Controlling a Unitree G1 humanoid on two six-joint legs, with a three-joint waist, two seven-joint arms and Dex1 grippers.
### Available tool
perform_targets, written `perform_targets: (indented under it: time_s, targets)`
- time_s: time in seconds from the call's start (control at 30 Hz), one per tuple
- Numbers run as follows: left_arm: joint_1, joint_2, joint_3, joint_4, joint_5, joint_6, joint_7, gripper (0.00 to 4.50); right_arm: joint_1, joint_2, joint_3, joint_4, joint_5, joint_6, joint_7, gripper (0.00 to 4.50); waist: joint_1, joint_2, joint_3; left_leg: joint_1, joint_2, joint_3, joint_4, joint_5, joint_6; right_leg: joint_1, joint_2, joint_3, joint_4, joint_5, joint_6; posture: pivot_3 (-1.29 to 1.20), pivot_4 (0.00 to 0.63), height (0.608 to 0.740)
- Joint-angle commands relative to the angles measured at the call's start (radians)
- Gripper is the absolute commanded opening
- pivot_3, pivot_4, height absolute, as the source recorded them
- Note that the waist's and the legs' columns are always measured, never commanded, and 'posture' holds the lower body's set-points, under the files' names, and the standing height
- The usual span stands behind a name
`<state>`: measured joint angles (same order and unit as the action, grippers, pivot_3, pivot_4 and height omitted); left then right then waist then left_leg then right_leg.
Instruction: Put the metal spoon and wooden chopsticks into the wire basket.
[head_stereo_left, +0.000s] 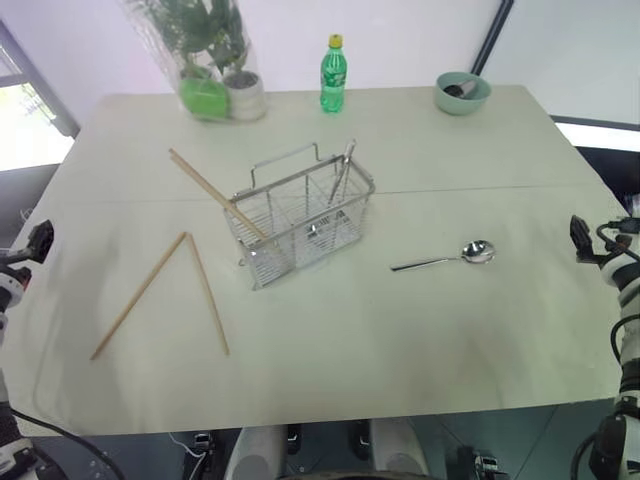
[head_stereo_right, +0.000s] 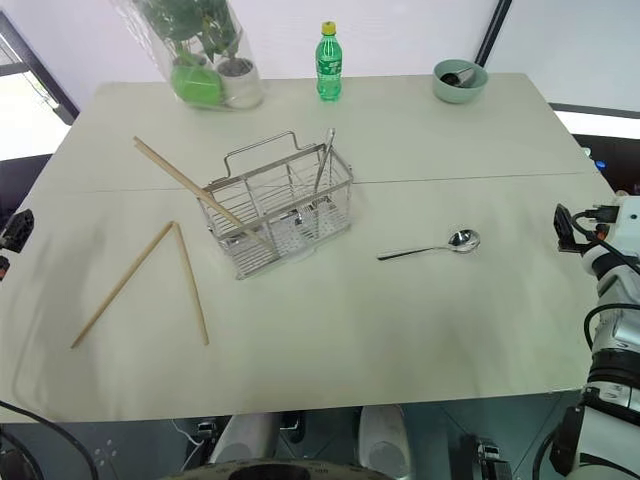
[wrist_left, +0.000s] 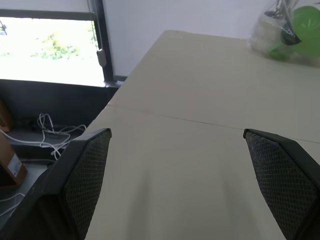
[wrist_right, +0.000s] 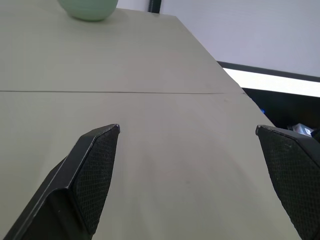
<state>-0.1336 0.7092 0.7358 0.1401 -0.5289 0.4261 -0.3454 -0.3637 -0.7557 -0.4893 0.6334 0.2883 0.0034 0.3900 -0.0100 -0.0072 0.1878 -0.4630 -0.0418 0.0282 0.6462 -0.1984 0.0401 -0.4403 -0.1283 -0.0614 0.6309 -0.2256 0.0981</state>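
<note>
The wire basket (head_stereo_left: 300, 215) stands at the table's middle, with a metal utensil upright inside it. One wooden chopstick (head_stereo_left: 215, 193) leans out of its left side. Two more chopsticks (head_stereo_left: 165, 290) lie flat in a V to the basket's left. The metal spoon (head_stereo_left: 445, 259) lies on the table right of the basket, bowl to the right. My left gripper (wrist_left: 175, 165) is open over the table's left edge, nothing between its fingers. My right gripper (wrist_right: 187, 165) is open over the table's right edge, also empty. Both are far from the spoon and chopsticks.
At the back of the table (head_stereo_left: 400, 340) stand a wrapped potted plant (head_stereo_left: 205, 55), a green bottle (head_stereo_left: 333, 75) and a green bowl (head_stereo_left: 462, 92) with a dark utensil. Cables lie on the floor beyond the left edge (wrist_left: 47, 132).
</note>
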Motion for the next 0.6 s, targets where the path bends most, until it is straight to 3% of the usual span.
perform_targets:
  time_s: [0.03,0.6]
  targets:
    - [-0.026,0.020,0.009,-0.027,0.006,-0.019,0.010,4.45,-0.005,0.000,-0.017,-0.026,0.008,-0.021,-0.006,4.50,0.000,0.000,0.000,0.000,0.000,0.000,0.000,0.000,0.000,0.000,0.000,0.000,0.000,0.000,0.000,0.00,0.150,0.684]
    - [-0.080,0.028,-0.019,-0.012,0.027,-0.011,-0.005,4.45,-0.019,-0.019,-0.011,-0.041,0.002,-0.022,0.011,4.50,-0.001,0.000,0.000,0.000,0.000,0.000,0.001,0.000,0.000,0.001,0.000,0.000,0.001,0.000,0.000,0.00,0.150,0.684]
